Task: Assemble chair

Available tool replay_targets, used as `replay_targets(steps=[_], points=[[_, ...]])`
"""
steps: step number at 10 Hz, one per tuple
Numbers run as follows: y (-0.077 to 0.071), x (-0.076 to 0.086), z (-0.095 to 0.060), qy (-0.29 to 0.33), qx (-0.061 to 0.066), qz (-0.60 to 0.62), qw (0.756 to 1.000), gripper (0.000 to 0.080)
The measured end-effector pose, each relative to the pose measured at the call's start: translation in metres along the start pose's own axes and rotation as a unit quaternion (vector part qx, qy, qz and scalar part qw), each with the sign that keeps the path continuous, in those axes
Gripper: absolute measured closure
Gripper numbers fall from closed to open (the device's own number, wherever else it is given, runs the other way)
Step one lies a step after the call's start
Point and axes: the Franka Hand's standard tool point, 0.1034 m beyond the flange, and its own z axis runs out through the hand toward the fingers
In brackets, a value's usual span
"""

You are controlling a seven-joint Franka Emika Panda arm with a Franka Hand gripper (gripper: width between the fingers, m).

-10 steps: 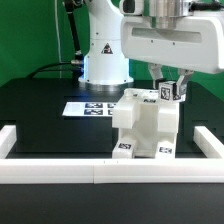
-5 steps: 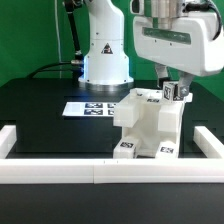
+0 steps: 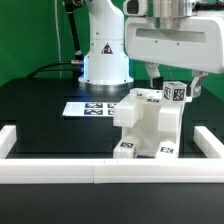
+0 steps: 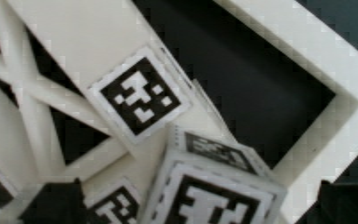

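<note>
End effector (image 3: 175,86) stands wide open over the upper corner of the small white blocky plastic chair (image 3: 148,125), on the exterior view's right. Its two fingers (image 3: 151,76) are clear on either side of the short tagged white post (image 3: 177,94) that tops that corner, and I see no contact with it.

The chair sits on the black worktop (image 3: 40,110), just behind the long low white border rail (image 3: 60,170). The marker board (image 3: 90,107) lies flat near it, toward the exterior view's left, in front of the arm's white base (image 3: 104,55).

Only the exterior view gives me this whole layout and the finger spread. The wrist view is pressed in close instead. It shows large black-and-white tags on the chair's faces (image 4: 140,95), a tagged block end (image 4: 208,185) nearest the camera, and pale bars crossing over the dark worktop (image 4: 247,90). I cannot make out the fingers there with any certainty.

A second ago the fingers were pinched tight on the post. Half a second ago they were still closed on it. Now they are fully spread, and the post stays upright on the chair. The chair has turned and shifted slightly right; the rail and marker board have not shifted.
</note>
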Motion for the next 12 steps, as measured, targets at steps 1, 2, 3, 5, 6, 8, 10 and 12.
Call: replay_targets(steps=[1,2,3,5,6,8,10,12], points=[[-0.0005,0.0002,0.0,0.004,-0.002,-0.057,0.998,0.0151],[-0.0007,0.0003,0.0002,0.004,-0.002,-0.1,0.995,0.0151],[-0.0013,0.0007,0.0004,0.007,0.0,-0.136,0.991,0.0151],[-0.0011,0.0011,0.0004,0.008,-0.001,-0.208,0.978,0.0151],[-0.001,0.0012,0.0004,0.008,-0.002,-0.242,0.97,0.0151],[0.0,0.003,0.0001,0.011,-0.007,-0.319,0.947,0.0151],[0.0013,0.0042,0.0,0.017,-0.024,-0.41,0.912,0.0151],[0.0021,0.0054,-0.0001,0.015,-0.025,-0.464,0.885,0.0177]])
